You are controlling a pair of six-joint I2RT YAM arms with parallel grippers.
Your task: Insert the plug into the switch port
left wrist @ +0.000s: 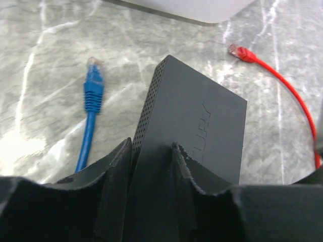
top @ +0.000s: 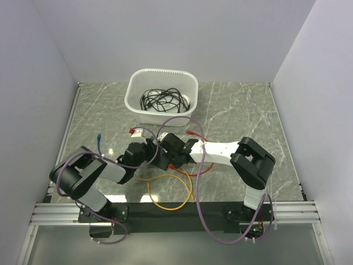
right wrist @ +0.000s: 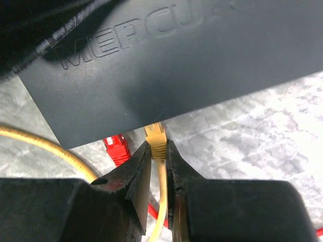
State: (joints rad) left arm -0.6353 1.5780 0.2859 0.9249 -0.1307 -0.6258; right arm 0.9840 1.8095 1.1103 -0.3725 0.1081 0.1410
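Observation:
The switch (left wrist: 202, 116) is a flat matte-black box, and my left gripper (left wrist: 151, 146) is opening around its near end, with the switch still tilted between its fingers. In the right wrist view the switch (right wrist: 176, 65) fills the top, with its ports hidden under its near edge. My right gripper (right wrist: 157, 146) is shut on the yellow plug (right wrist: 157, 137), whose tip meets that edge. In the top view both grippers, left (top: 144, 152) and right (top: 174, 149), meet at the table's middle, and the switch is mostly hidden between them.
A white tub (top: 161, 91) of black cables stands at the back. A blue plug (left wrist: 94, 85) and a red plug (left wrist: 241, 52) lie beyond the switch. Another red plug (right wrist: 117, 148) lies beside the yellow one. The yellow cable (top: 168, 204) loops toward the near edge.

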